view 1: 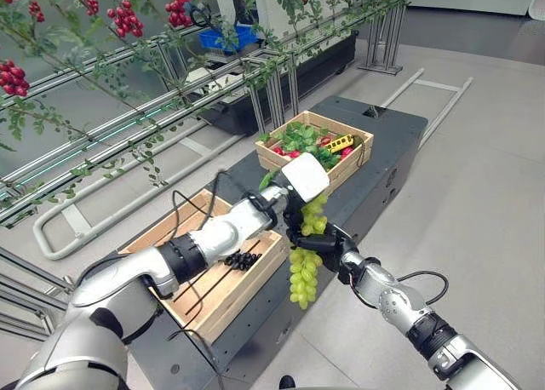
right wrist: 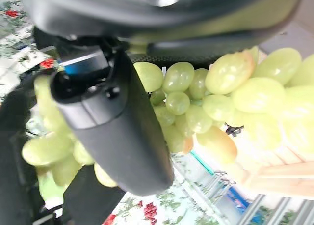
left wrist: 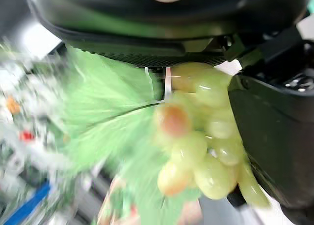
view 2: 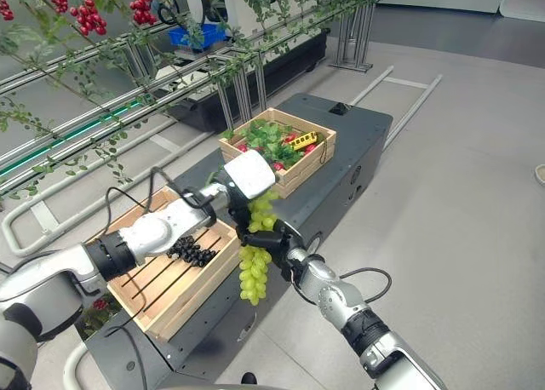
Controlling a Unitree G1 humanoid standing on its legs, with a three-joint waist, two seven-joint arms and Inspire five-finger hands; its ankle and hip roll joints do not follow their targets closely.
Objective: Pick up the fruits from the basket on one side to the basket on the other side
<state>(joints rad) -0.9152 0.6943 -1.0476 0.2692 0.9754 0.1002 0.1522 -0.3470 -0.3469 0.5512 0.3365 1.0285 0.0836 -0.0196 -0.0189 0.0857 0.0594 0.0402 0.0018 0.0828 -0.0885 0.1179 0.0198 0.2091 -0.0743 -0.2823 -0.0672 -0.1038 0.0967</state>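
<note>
A long bunch of green grapes point(view 1: 303, 275) hangs over the front edge of the black platform point(view 1: 400, 143), between the two wooden baskets. My left hand point(view 1: 302, 177), with its white cover, is open at the top of the bunch point(left wrist: 206, 156). Just below it my right hand point(view 1: 328, 237) grips the bunch's middle, its thumb point(right wrist: 117, 131) lying across the grapes point(right wrist: 230, 102). The near basket point(view 1: 260, 279) at the left holds a small bunch of black grapes point(view 1: 243, 260). The far basket point(view 1: 358, 156) holds green leaves, red fruit and a yellow piece.
A metal rack with leafy vines and clusters of red berries point(view 1: 125, 17) runs along the back left. A blue tray point(view 1: 228, 37) stands behind it. Grey floor point(view 1: 477, 220) lies open to the right of the platform.
</note>
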